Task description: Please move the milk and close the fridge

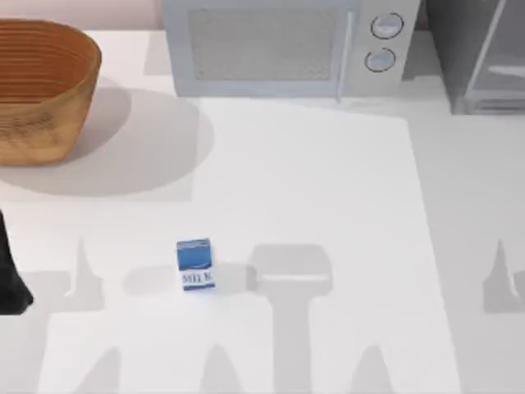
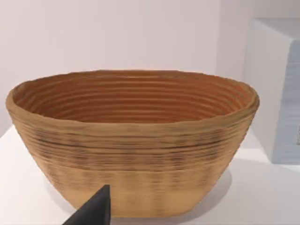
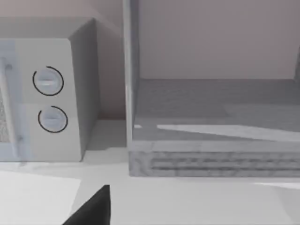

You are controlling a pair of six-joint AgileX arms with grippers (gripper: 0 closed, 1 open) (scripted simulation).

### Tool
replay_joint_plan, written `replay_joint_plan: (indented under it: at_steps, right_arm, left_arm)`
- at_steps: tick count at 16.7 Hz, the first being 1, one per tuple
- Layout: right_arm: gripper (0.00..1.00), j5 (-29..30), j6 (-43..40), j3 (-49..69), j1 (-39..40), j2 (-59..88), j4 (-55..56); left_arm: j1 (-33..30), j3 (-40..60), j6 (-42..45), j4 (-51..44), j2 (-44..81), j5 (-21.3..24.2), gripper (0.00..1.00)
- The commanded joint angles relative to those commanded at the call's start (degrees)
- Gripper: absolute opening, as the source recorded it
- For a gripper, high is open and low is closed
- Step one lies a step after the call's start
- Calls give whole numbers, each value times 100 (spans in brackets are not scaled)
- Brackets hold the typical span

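Milk stands apparently well apart from left gripper.

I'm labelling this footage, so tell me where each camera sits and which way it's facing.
Top view: above the table, looking down on the milk, basket, microwave and fridge; left arm at its left edge.
Left wrist view: on the left arm, facing the basket; dark fingertip shows.
Right wrist view: on the right arm, facing the open fridge; it shares the microwave with the top view.
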Motion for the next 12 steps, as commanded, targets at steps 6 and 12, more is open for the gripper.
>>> replay_joint_plan:
  at_steps: [6, 12]
  right_arm:
    - [100, 640, 17, 66, 643, 560, 597]
    - [100, 2842, 34, 147, 2838, 2317, 2335]
  left_arm:
    - [0, 0, 0, 0, 0, 0, 100]
    - [0, 0, 0, 0, 0, 0, 100]
